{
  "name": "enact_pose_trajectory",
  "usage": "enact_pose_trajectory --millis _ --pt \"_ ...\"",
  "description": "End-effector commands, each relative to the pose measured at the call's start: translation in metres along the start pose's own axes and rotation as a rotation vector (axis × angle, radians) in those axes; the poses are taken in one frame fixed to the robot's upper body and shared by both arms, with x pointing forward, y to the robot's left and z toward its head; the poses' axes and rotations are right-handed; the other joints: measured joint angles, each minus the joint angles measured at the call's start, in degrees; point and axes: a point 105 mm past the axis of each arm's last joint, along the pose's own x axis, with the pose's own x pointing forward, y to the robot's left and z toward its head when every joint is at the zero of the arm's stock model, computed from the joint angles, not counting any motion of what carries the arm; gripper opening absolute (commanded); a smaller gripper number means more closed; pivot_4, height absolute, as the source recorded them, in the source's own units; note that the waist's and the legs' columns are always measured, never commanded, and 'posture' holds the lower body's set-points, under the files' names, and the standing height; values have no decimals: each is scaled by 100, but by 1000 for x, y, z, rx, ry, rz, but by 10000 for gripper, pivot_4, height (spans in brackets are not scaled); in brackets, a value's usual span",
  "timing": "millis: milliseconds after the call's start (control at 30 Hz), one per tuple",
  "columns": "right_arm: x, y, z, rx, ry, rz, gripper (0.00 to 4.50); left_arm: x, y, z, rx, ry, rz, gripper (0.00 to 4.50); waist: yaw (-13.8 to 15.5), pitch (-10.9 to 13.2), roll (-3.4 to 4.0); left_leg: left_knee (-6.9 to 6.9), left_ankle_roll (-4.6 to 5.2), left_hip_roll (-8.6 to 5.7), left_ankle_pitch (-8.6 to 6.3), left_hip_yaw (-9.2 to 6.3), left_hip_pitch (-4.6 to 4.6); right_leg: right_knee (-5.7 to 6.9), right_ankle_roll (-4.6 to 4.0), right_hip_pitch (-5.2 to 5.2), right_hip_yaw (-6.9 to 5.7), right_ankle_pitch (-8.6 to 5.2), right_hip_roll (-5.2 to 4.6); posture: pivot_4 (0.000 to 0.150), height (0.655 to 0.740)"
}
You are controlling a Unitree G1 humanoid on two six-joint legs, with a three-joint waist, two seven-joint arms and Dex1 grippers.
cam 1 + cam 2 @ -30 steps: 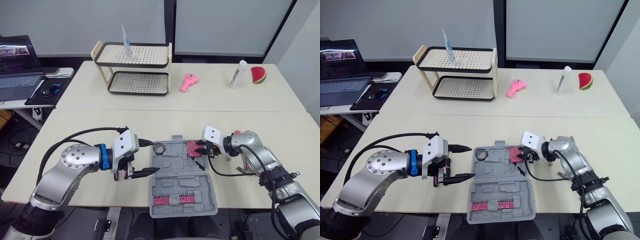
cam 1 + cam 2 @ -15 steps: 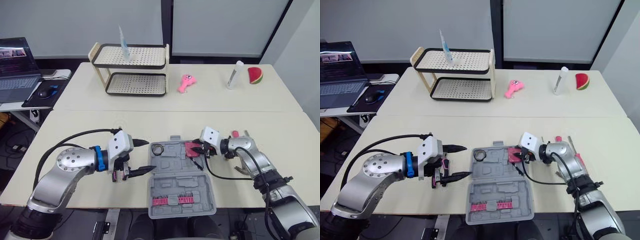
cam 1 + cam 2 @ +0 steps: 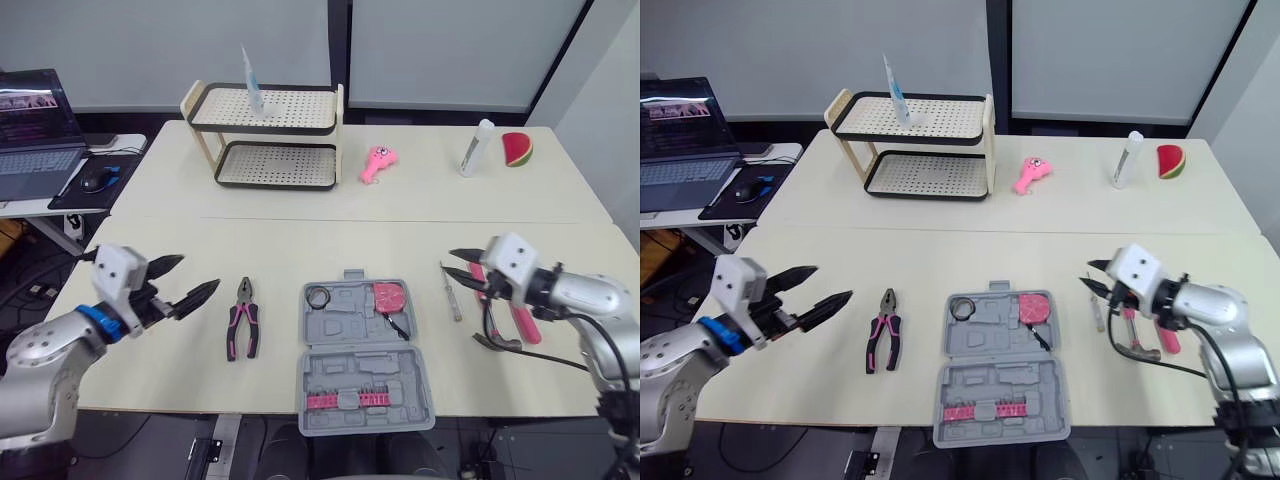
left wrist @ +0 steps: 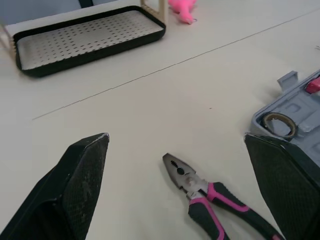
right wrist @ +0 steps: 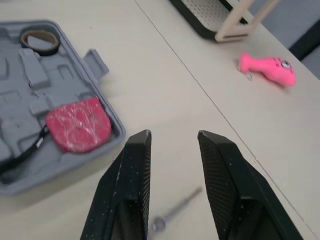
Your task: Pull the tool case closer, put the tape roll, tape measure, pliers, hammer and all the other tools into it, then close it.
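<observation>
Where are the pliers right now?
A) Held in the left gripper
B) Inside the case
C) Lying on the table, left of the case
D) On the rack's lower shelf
C: the pliers lie flat on the table between the open left gripper and the tool case, touching neither.

Head stereo pair: both eyes sit high at the near edge of the surface (image 3: 300, 235), facing forward and down. They take in the open tool case (image 3: 365, 355) and the far rack (image 3: 265, 140).

Left wrist camera: low and close to the surface, looking along its fingers (image 4: 75, 185) past the pliers (image 4: 210, 197) toward the rack.

Right wrist camera: close, tilted down over the case's tape measure (image 5: 77, 125).

Both wrist views share the tape roll (image 4: 277, 124), the rack and the pink toy (image 5: 267, 70).
</observation>
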Motion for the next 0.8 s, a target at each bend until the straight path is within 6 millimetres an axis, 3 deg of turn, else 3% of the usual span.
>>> enact_pose_trajectory --millis 33,233,333,467,633,800 --pt "-38 -12 -3 44 3 -121 16968 -24 11 -8 -45 -13 95 45000 2 0 0 -1 0 0 0 0 -1 -3 0 0 0 0 0 1500 7290" --pt "-85 10 -46 139 123 -173 27711 -55 8 -49 -172 44 251 45000 7 -1 -1 -5 1 2 -1 -10 23 -41 0 55 9 0 -1 1500 7290" --pt "-97 26 -64 180 174 -163 32771 -65 -3 -65 -217 74 290 45000 6 -3 -2 -12 1 3 -2 -15 41 -66 0 83 6 0 -1 1500 7290" --pt "-105 39 -83 231 233 -145 44771 -71 -14 -76 -235 102 307 45000 6 -4 -4 -13 1 2 -2 -14 42 -69 -1 86 6 0 -2 1500 7290" --pt "-105 39 -90 228 254 -138 44771 -70 -19 -78 -239 103 311 45000 6 -7 -1 -13 1 1 -2 -14 46 -69 -1 90 7 0 -1 1500 7290" --pt "-94 28 -76 180 208 -110 44771 -68 -27 -76 -249 98 303 45000 3 -8 2 -15 0 1 -2 -10 46 -72 -1 90 10 0 0 1500 7290"
